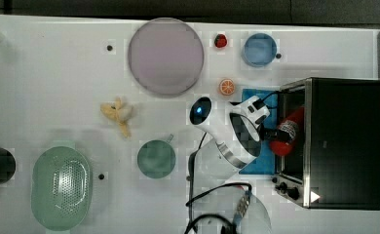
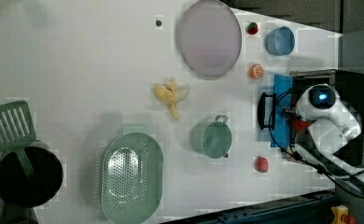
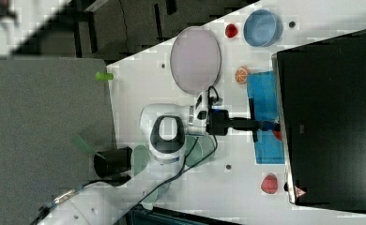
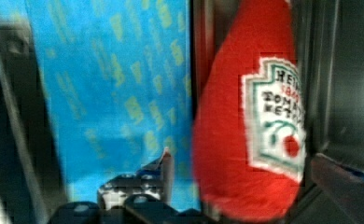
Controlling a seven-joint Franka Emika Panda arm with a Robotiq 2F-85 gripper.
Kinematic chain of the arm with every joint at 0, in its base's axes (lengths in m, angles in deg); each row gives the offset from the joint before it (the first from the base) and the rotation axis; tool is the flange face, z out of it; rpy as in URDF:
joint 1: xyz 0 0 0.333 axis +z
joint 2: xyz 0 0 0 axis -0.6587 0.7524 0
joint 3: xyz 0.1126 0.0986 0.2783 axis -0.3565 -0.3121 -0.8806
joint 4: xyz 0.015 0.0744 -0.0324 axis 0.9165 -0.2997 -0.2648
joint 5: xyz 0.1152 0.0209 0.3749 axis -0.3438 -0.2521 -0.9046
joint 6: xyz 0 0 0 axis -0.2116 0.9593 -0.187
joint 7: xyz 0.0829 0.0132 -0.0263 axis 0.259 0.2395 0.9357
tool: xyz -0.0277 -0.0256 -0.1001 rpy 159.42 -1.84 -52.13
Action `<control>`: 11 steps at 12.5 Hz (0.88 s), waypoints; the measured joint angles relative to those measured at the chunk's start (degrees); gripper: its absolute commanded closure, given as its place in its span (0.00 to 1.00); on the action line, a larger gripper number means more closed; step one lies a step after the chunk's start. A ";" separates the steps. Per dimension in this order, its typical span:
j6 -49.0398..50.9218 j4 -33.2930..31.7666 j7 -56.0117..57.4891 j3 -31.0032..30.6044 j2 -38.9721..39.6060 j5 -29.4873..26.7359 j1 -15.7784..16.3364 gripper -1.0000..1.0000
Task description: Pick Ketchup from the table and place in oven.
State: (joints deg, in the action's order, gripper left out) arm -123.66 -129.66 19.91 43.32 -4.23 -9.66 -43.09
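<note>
Red Ketchup (image 1: 286, 132) one bottle, inside one oven (image 1: 344, 141), one gripper (image 1: 268, 134) alongside

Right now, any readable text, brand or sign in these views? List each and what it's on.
"HEINZ" and "TOMATO KETCHUP": label of the Ketchup bottle; right-hand letters cut off, the small line between them too blurred to read.
Triangular sign: oven near a corner, symbol unreadable.
Yellow printing: blue open door of the oven, too blurred to read.
Nothing else legible.
</note>
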 measured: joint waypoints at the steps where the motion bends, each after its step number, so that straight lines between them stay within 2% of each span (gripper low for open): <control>1: 0.34 0.11 -0.06 -0.93 -1.94 -4.84 -0.38 0.00; 4: -0.48 0.00 2.28 -2.92 -10.88 -22.44 -0.21 0.00; 6: 0.00 2.46 3.21 -3.19 -16.56 -34.37 1.37 0.00; 8: 1.26 4.03 3.84 -4.75 -21.87 -46.58 0.88 0.00; 9: 5.04 5.15 3.88 -4.79 -24.12 -49.35 1.19 0.00; 11: 14.24 7.72 3.94 -5.78 -27.14 -51.13 0.71 0.00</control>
State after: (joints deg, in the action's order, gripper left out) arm -109.42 -121.94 23.84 37.54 -31.38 -60.78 -42.38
